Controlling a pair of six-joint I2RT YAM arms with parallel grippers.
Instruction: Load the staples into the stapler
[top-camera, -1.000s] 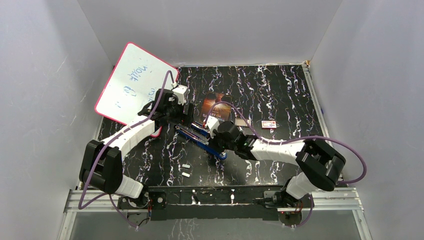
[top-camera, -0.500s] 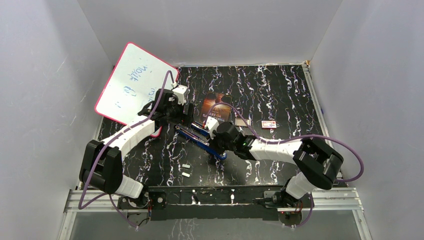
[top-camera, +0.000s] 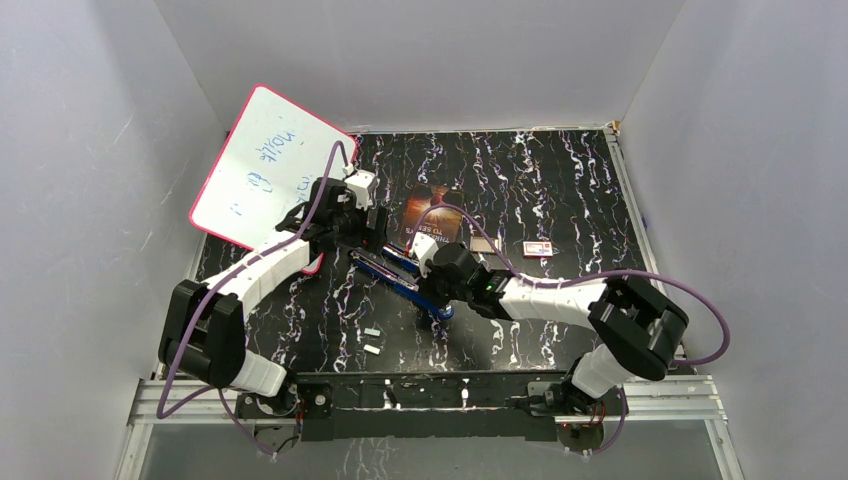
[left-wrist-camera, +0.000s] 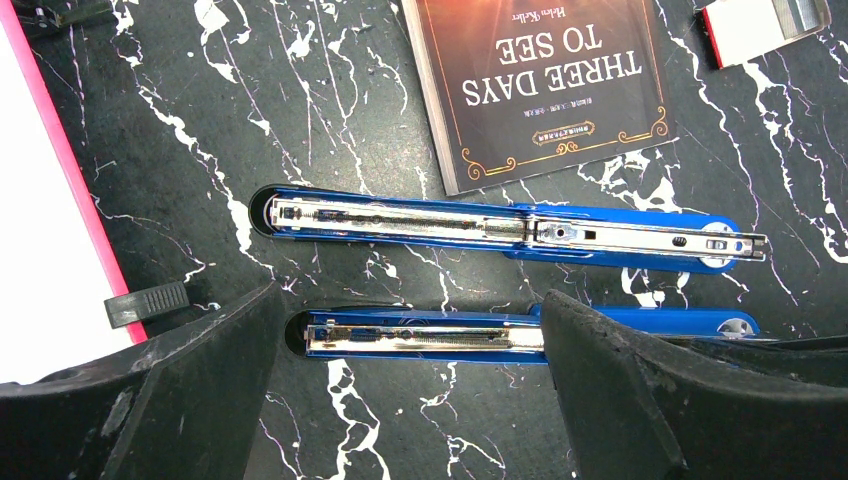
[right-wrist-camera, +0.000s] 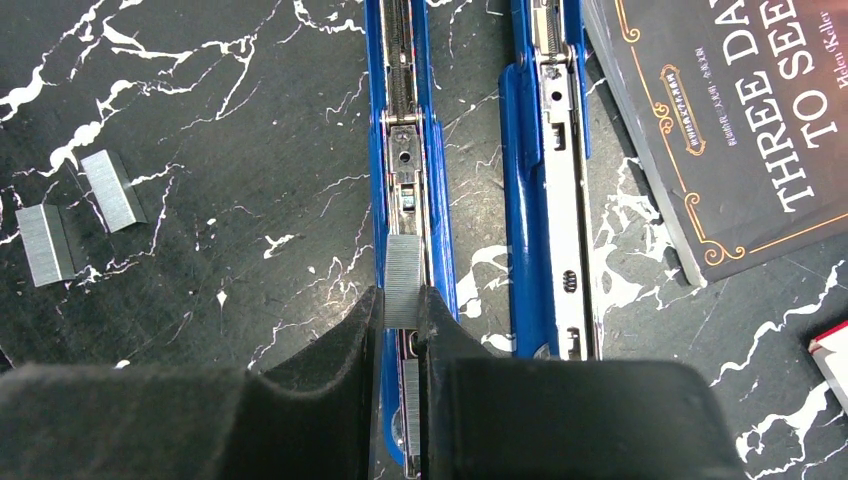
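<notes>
Short silvery-grey metal staple strip (right-wrist-camera: 404, 265) is sitting pinched in the right gripper (right-wrist-camera: 402, 308) over the channel of the open blue stapler (right-wrist-camera: 444, 285); the left gripper (left-wrist-camera: 410, 300) is hovering near its other end, spread wide.

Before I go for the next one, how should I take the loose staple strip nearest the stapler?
Come straight down and pinch the loose strip across its two long sides, mid-length. It lies flat and low on the table, so a sideways approach finds nothing to catch. Line the pinch up with its slant; the other strip lies close beside it, apart.
</notes>
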